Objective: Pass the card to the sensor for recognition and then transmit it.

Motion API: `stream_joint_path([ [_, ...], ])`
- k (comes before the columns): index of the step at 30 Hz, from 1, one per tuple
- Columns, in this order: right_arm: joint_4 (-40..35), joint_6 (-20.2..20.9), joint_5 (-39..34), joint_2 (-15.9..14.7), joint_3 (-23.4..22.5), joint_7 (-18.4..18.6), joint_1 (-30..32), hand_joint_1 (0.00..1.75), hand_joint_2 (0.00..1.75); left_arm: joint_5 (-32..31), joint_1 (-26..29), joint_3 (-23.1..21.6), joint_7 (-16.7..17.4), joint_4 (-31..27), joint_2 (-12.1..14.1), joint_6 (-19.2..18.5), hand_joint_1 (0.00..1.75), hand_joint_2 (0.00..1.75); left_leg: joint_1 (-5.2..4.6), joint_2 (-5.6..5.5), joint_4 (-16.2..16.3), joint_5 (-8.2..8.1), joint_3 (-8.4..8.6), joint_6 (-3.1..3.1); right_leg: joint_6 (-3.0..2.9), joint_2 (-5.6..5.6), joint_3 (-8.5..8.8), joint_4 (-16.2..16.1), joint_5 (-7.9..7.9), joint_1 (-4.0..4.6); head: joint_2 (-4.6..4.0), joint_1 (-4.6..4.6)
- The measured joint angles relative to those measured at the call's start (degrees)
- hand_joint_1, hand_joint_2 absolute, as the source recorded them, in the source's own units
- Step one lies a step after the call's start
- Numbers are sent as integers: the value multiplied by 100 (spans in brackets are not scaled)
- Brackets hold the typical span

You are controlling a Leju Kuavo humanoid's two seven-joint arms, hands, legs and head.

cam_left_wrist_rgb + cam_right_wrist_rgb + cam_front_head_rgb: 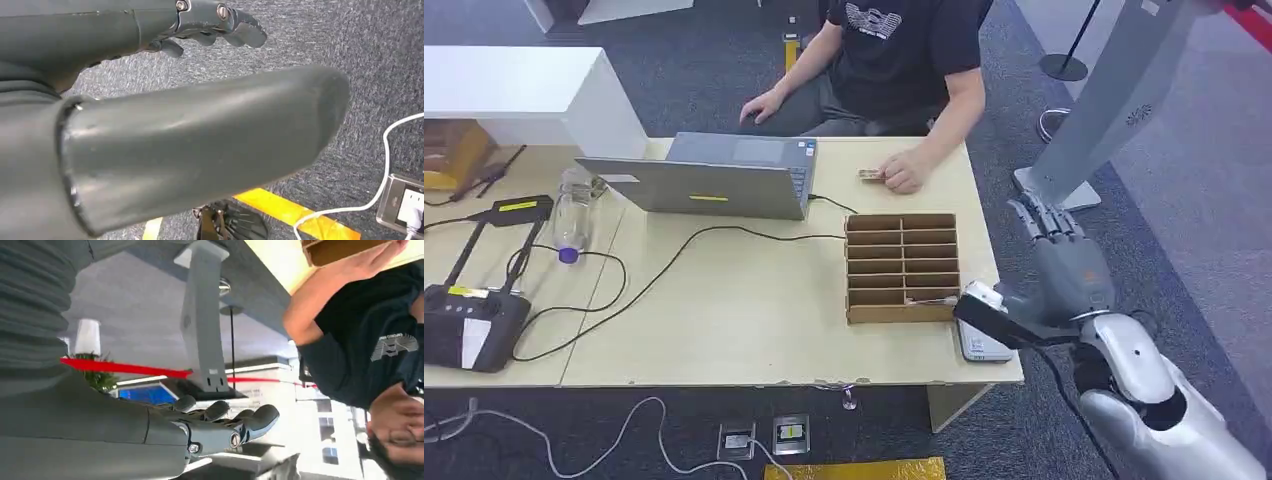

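Grey carpet all round, pale wooden table (754, 330) in the middle. On the table: open grey laptop (714, 178) at the far side, cardboard slotted box (902, 265) right of centre, black cable (679, 255) trailing from laptop toward the left. Clear bottle (572, 215) with purple cap left of the laptop. Black scanner stand (469, 300) at the left end, base near the front edge. White sensor pad (980, 340) at the table's right front corner, just beside the box.

Seated on the far side, person in black T-shirt (894, 50), one hand (904, 175) resting on the table top. Small card (871, 175) lying flat on the table, touching that hand's fingertips, between laptop and hand, beyond the box.

Right hand (1052, 245) raised off the table's right edge, level with the box, fingers up and apart, holding nothing; same seen in right wrist view (220, 427), fingers loosely extended, nothing in them. Black wrist section stretching across toward the sensor pad.

Left hand (210, 20) hanging over carpet, fingers slightly bent and apart, holding nothing. Below it yellow floor tape (295, 212), white cord (380, 190) and power strip (405, 202).

Grey slanted pillar (1114, 100) on the carpet right of the table.
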Motion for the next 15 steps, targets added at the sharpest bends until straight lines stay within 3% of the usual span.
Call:
stream_joint_path([
  [6, 424, -546, 384, 387, 435, 273, 242, 0, 175, -22, -18, 0, 0, -2, -4, -39, 0, 0, 4, -1, 0, 0, -1, -1, -1, -1, -1, 1, -1, 4, 0, 0],
  [15, 865, -648, 753, 846, 830, 435, 366, 0, 175, -81, -23, 0, 0, -2, -4, -68, 0, 0, 6, -1, 0, 0, -1, -1, -2, 0, -1, 0, -1, 5, 0, 0],
])
